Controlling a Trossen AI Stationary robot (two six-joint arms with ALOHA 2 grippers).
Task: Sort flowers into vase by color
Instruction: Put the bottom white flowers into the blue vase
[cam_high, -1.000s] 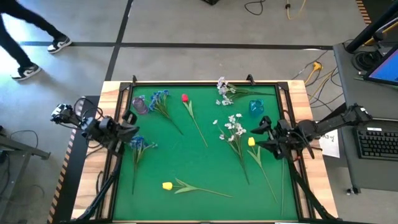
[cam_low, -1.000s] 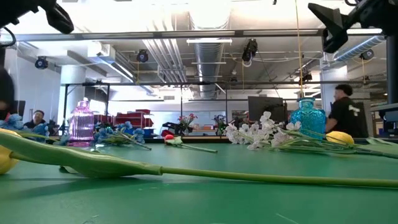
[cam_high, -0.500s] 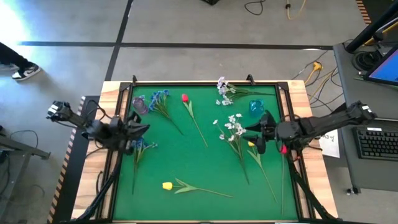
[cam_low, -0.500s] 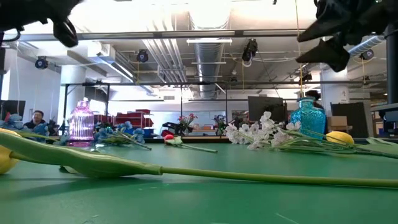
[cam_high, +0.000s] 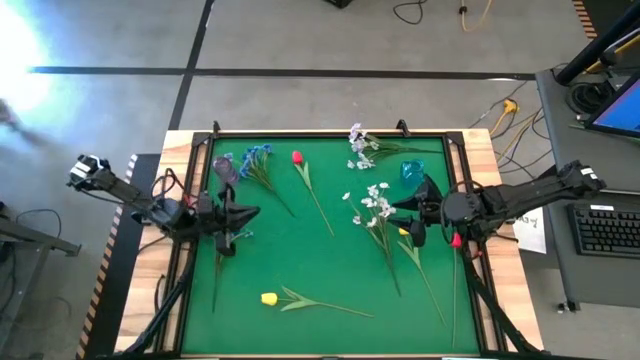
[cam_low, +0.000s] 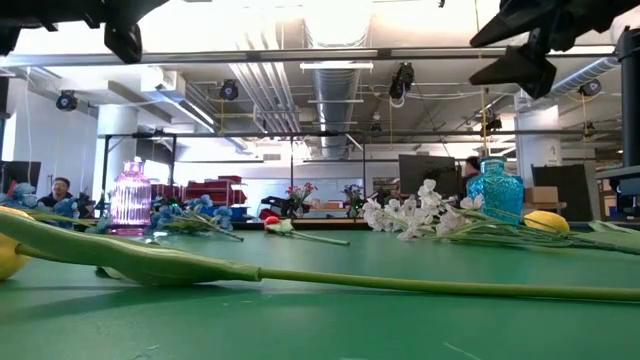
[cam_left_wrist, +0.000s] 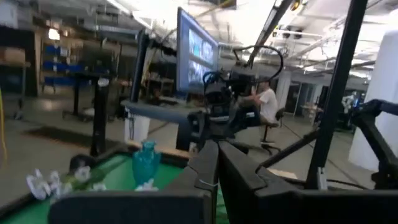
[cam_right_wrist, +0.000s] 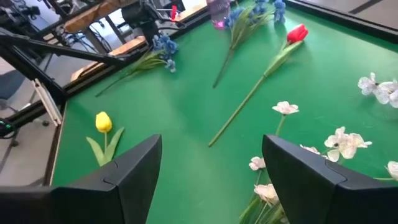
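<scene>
Hovering: both my arms hang above the green bench (cam_high: 320, 260), neither holding a flower.
Right gripper: my right gripper (cam_high: 410, 214) is over the right side of the bench, fingers spread wide apart with nothing between them; it sits above the white spray (cam_high: 374, 203) and the yellow tulip at the right edge (cam_low: 545, 221), whose head is mostly hidden under it from above.
Left gripper: my left gripper (cam_high: 248, 213) is over the left side of the bench, fingers pressed together and empty, above a blue cluster (cam_right_wrist: 163, 45) lying near the left edge.
Purple vase: the purple vase (cam_high: 225, 169) stands in the far left corner, with another blue cluster (cam_high: 256, 155) lying just beside it.
Blue vase: the blue vase (cam_high: 411, 172) stands toward the far right corner, near my right gripper.
Red tulip: the red tulip (cam_high: 297, 157) lies near the far edge, its stem running toward the middle of the bench.
White blossoms: a second white spray (cam_high: 360, 143) lies at the far edge, beside the blue vase.
Yellow tulip: another yellow tulip (cam_high: 269, 298) lies near the front edge, stem pointing to the right.
Vases: from above I see no stem standing in either vase.
</scene>
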